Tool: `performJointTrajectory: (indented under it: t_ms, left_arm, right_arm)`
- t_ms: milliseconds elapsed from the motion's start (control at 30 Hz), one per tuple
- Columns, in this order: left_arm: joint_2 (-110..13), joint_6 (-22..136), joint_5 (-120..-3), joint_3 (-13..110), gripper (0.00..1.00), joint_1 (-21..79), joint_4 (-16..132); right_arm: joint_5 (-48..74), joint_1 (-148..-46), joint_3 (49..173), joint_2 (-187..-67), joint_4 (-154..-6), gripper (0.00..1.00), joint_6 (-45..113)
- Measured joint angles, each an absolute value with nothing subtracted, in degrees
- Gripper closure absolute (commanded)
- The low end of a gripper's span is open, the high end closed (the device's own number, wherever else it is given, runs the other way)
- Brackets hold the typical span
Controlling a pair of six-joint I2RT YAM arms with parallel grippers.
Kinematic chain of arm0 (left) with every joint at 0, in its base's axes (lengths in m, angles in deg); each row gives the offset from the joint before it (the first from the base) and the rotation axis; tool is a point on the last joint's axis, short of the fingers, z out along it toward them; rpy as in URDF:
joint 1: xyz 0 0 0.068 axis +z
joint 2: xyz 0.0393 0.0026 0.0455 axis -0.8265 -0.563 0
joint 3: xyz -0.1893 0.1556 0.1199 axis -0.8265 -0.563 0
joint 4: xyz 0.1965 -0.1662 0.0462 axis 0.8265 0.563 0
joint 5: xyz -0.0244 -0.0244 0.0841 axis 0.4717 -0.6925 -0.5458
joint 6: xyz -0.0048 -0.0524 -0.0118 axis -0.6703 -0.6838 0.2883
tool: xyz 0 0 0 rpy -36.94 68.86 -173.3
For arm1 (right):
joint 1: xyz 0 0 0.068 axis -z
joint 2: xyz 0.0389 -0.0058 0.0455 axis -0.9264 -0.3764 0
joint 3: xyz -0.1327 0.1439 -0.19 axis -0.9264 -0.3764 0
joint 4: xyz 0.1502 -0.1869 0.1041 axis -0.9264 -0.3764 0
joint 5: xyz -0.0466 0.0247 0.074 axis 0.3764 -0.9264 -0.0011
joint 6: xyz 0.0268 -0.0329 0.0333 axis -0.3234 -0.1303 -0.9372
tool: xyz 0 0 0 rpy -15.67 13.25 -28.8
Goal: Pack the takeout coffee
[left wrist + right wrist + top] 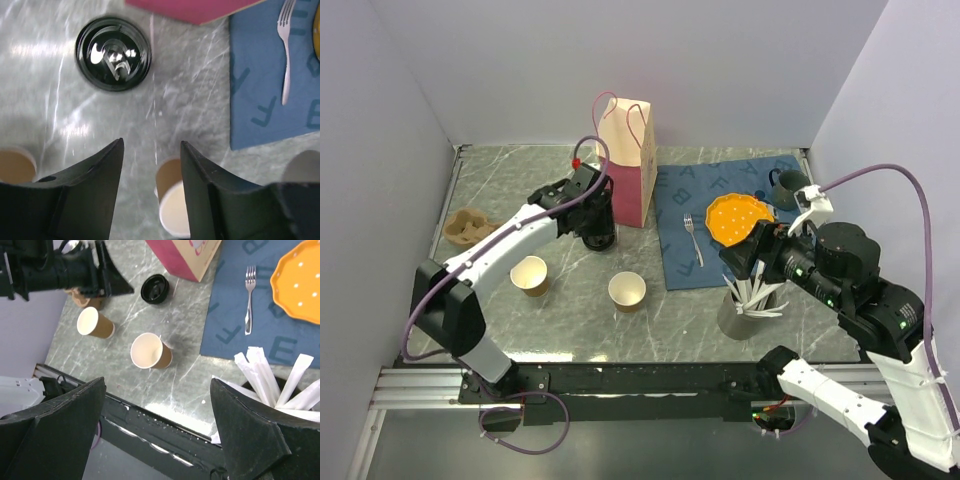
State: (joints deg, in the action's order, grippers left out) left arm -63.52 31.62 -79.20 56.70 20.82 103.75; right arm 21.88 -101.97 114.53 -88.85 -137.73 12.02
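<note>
Takeout coffee (113,54) could get knocked over if I drop down now, because it is not lined up with my left gripper (151,142). I might hit the open cup (172,210) instead. The coffee stands just beside the paper bag (632,170), toward the far edge of the counter. It is ahead of the spread, empty fingers and off to one side. My right gripper (157,384) is wide apart and empty too.

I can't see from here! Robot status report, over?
Left gripper open, near takeout coffee. Right gripper open, empty. Coffee stands on table beside paper bag, unpacked. Two open cups nearby, clear of it.
</note>
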Motion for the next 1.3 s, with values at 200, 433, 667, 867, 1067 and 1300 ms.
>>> performJointTrajectory:
  t_ms: [200, 433, 667, 867, 1067, 1300]
  left_arm:
    - [-70.8, 39.7, -77.2, 56.0, 0.52, 21.8, 94.1]
    - [-81.5, 46.4, -77.6, 57.0, 0.54, 22.2, 91.0]
    - [-82.7, 49.3, -77.7, 57.1, 0.61, 22.4, 89.1]
    - [-84.3, 50.1, -77.9, 57.0, 0.64, 22.4, 88.0]
    - [-84.6, 50.2, -78.5, 55.9, 0.76, 22.4, 87.1]
    - [-84.6, 50.1, -78.9, 55.8, 0.88, 22.4, 87.4]
  right_arm:
    - [22.8, -102.0, 114.0, -88.9, -137.9, 0.09, 10.3]
    - [24.6, -102.0, 114.2, -89.5, -138.2, 0.09, 9.1]
    - [25.6, -102.0, 115.3, -90.1, -138.3, 0.09, 8.8]
    - [25.8, -102.0, 115.3, -90.5, -138.3, 0.09, 9.1]
    - [25.8, -102.0, 115.4, -90.7, -138.3, 0.09, 9.7]
    - [26.0, -102.0, 115.4, -90.7, -138.3, 0.09, 10.3]
